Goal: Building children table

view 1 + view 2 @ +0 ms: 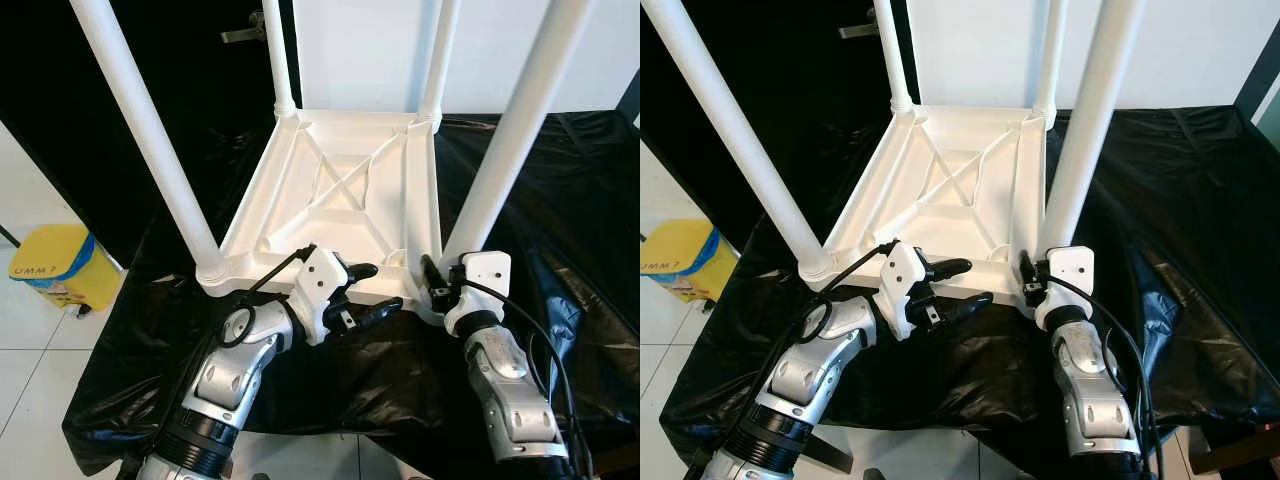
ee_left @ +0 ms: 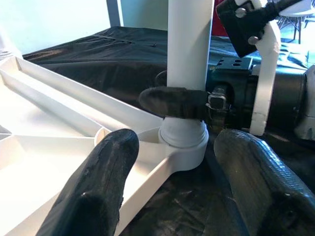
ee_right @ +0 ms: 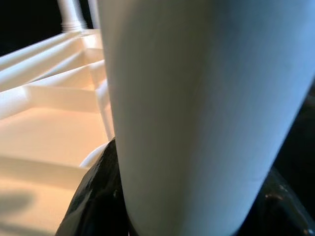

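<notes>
Bench under black sheet carries our upturned white table, four legs up. We judge it rigid plastic, light, smooth, slippery; best held low on legs by sockets. Our right gripper jaws pinching near right leg at base. Our left gripper jaws spread, empty, at near rim.

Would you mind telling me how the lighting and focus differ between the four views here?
Head views: evenly lit and sharp, the white table bright against the black cloth. Left wrist view: the left gripper close and soft, the leg socket clearer. Right wrist view: the table leg very close and blurred, with a warm orange cast on the tabletop underside and the right gripper dark beneath it.
</notes>
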`<state>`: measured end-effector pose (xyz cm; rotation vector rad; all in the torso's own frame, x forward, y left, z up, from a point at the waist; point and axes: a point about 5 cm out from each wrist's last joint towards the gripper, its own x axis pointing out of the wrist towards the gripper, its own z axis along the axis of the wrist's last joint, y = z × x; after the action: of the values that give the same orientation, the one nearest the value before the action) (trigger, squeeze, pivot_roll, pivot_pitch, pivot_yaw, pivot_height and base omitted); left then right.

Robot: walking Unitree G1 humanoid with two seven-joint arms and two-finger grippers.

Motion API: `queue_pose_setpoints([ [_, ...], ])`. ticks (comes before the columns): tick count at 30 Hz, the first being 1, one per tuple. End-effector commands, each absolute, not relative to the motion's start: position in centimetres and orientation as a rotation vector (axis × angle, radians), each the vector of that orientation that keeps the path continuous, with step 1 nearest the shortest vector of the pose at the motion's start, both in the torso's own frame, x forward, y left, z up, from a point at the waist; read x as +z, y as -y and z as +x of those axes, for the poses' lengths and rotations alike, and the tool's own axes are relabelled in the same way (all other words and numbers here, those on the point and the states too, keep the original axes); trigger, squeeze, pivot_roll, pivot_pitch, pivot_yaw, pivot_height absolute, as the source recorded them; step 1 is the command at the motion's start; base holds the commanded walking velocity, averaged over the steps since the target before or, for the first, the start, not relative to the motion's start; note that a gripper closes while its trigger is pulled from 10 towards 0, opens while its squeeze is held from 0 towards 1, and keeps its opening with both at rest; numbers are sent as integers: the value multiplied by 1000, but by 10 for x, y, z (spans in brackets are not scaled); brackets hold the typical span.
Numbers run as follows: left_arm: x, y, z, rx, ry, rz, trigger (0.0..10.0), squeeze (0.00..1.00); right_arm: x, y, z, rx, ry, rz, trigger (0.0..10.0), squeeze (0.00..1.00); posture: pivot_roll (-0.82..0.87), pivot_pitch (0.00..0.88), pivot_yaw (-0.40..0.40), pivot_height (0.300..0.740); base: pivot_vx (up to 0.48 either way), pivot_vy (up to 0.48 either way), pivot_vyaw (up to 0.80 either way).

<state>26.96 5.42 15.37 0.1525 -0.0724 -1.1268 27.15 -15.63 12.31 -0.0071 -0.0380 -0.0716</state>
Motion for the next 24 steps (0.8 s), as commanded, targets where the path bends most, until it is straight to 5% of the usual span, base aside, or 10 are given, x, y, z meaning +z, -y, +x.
queue_pose_setpoints([
  [1, 155, -54, 269, -1107, 77, 153, 10000, 0, 106, 164, 266, -182, -61, -15, 10000, 0, -114, 41, 35, 740, 0, 0, 0],
  [17, 155, -54, 268, -1095, 80, 149, 10000, 0, 109, 148, 266, -197, -66, -11, 10000, 0, -103, 33, 20, 740, 0, 0, 0],
  [18, 154, -54, 267, -1095, 80, 149, 10000, 0, 110, 147, 266, -196, -64, -12, 10000, 408, -102, 30, 19, 740, 0, 0, 0],
  [19, 154, -54, 267, -1095, 79, 150, 10000, 0, 110, 147, 266, -196, -63, -13, 10000, 408, -102, 30, 19, 740, 0, 0, 0],
  [20, 154, -54, 267, -1094, 80, 150, 10000, 0, 111, 146, 266, -190, -60, -10, 10000, 1000, -103, 28, 19, 740, 0, 0, 0],
  [24, 154, -54, 267, -1094, 80, 150, 10000, 0, 113, 145, 266, -170, -46, -7, 10000, 1000, -103, 28, 20, 740, 0, 0, 0],
])
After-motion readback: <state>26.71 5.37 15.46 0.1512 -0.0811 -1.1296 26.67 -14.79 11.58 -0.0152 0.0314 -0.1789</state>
